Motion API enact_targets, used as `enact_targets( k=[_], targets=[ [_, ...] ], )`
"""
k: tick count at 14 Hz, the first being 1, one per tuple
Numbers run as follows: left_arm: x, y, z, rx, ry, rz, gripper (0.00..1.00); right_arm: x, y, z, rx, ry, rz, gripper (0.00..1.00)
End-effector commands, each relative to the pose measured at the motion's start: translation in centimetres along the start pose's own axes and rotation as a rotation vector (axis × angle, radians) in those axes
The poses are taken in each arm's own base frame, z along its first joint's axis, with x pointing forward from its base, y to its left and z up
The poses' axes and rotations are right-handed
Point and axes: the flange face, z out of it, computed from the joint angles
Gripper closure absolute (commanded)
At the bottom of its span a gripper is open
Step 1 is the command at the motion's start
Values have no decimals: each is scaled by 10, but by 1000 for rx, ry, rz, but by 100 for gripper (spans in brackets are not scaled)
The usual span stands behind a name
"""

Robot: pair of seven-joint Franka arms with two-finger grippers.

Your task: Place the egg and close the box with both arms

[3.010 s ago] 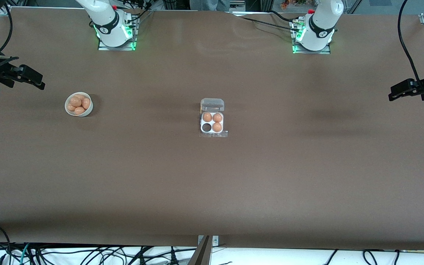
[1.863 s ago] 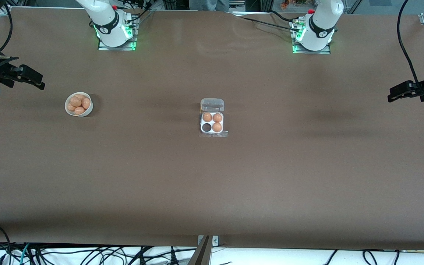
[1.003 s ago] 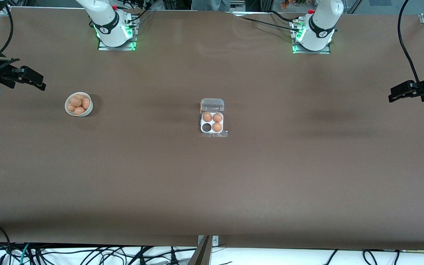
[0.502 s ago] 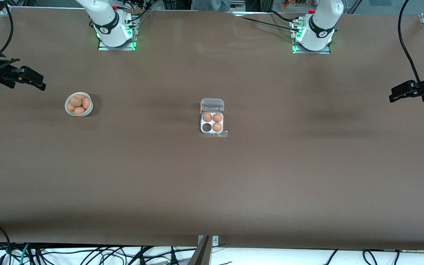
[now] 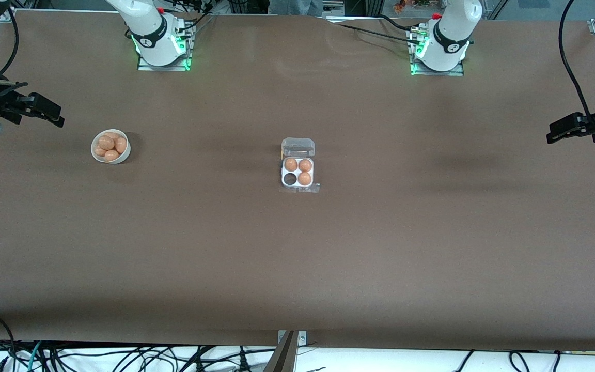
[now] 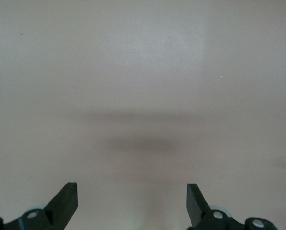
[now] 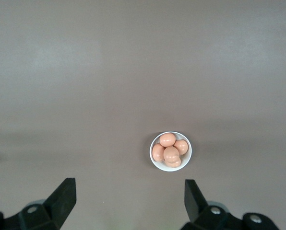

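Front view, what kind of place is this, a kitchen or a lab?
Likely a robotics lab: two arms bolted to a bare brown table, loose cables along its edge, and only a bowl of eggs and an egg box.

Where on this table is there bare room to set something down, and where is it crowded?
Bare table stretches between the bowl of eggs and the box, from the box toward the left arm's end, and nearer the camera. The box's only free cell is hemmed by three eggs. Right gripper and left gripper hang open at the ends.
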Motion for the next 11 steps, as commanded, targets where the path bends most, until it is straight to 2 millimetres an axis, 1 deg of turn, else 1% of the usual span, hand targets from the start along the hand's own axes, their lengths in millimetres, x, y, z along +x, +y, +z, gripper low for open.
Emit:
enact_targets(
  k=[1, 4, 5, 6, 7, 8, 10, 11],
  targets=[
    [2, 0, -8, -20, 4, -9, 0, -2, 1, -1, -7, -6, 3, 0],
    [2, 2, -8, -21, 4, -6, 0, 5, 3, 12, -8, -28, -8, 0],
    [2, 1, -8, -20, 4, -7, 0, 10, 4, 21, -6, -47, -10, 0],
    [2, 1, -8, -20, 4, -7, 0, 12, 7, 27, -6, -57, -4, 0],
    [2, 1, -8, -20, 4, -7, 0, 19, 10, 42, -5, -89, 1, 0],
    [2, 1, -8, -20, 4, -7, 0, 22, 11, 54, -5, -112, 7, 0],
    [2, 0, -9, -20, 7, -7, 0, 27, 14, 89, -13, -175, 21, 0],
    [2, -1, -8, -20, 6, -9, 0, 27, 19, 108, -14, -199, 38, 0]
  ],
)
